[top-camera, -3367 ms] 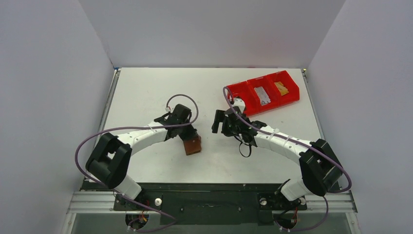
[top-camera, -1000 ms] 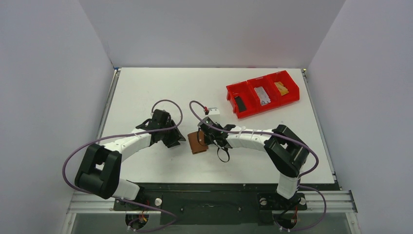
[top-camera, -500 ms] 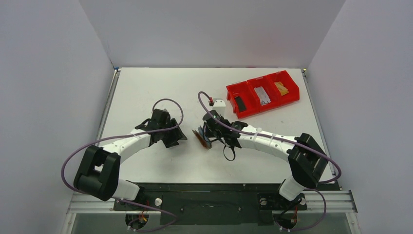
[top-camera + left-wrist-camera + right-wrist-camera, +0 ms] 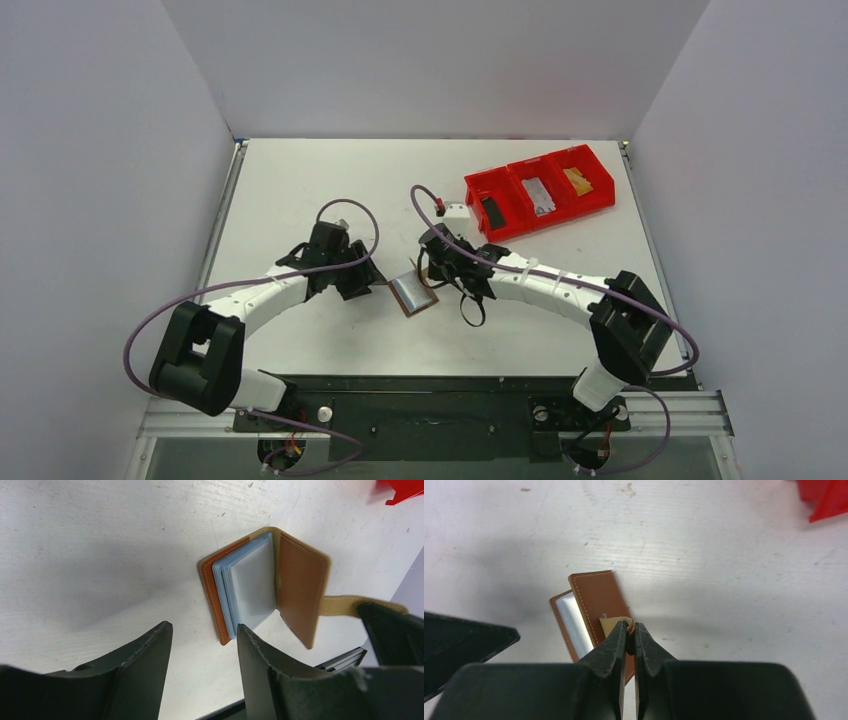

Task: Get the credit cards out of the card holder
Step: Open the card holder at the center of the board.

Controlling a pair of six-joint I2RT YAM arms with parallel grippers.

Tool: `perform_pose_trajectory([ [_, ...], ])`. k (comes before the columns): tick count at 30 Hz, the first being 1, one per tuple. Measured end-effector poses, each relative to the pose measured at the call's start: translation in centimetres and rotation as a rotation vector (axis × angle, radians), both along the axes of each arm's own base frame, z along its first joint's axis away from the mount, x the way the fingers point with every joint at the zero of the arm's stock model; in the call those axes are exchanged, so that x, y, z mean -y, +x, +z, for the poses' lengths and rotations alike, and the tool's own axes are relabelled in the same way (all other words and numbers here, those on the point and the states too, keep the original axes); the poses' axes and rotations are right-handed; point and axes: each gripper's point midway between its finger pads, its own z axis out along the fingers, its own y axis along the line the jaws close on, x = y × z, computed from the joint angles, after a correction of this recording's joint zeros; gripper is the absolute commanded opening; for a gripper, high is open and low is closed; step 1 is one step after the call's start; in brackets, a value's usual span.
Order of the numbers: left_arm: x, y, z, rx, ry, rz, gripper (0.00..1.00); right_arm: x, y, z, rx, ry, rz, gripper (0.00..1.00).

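My right claw [image 4: 630, 626] pinched shut on tan tab [image 4: 613, 622] of wallet [image 4: 596, 600]; my left claw [image 4: 204, 628] partly open, empty, hanging just beside wallet's spine edge. Wallet on table [image 4: 300, 190] between both arms; second ago lay folded, half second ago stood on edge; now cover pulled back, pale pockets [image 4: 252, 585] face up. Judgement: opening still under way, cards not yet drawn; cannot tell cards from pockets. Red bin [image 4: 555, 217] well apart, far right.
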Motion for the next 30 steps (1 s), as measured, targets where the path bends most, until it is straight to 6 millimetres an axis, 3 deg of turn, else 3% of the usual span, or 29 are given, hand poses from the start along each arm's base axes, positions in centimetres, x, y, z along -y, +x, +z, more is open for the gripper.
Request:
perform_pose_trajectory([
  [4,0.3,-0.2,-0.3,-0.007,0.003,-0.010,0.47,3.0,1.7,-0.7,-0.012,-0.033,-0.087,0.00],
  [7,0.7,-0.5,-0.8,-0.021,0.009,-0.028,0.46,5.3,2.1,-2.4,-0.035,-0.078,-0.137,0.00],
  [14,2.4,-0.6,-1.5,-0.042,0.021,-0.076,0.38,8.6,-0.8,-8.6,-0.156,-0.223,-0.146,0.00],
  [18,3.0,-0.3,-1.5,-0.042,0.028,-0.090,0.32,8.7,-0.9,-9.2,-0.153,-0.224,-0.155,0.00],
  [30,4.7,0.8,-2.3,-0.037,0.071,-0.132,0.32,8.2,-0.6,-9.2,-0.138,-0.204,-0.154,0.00],
])
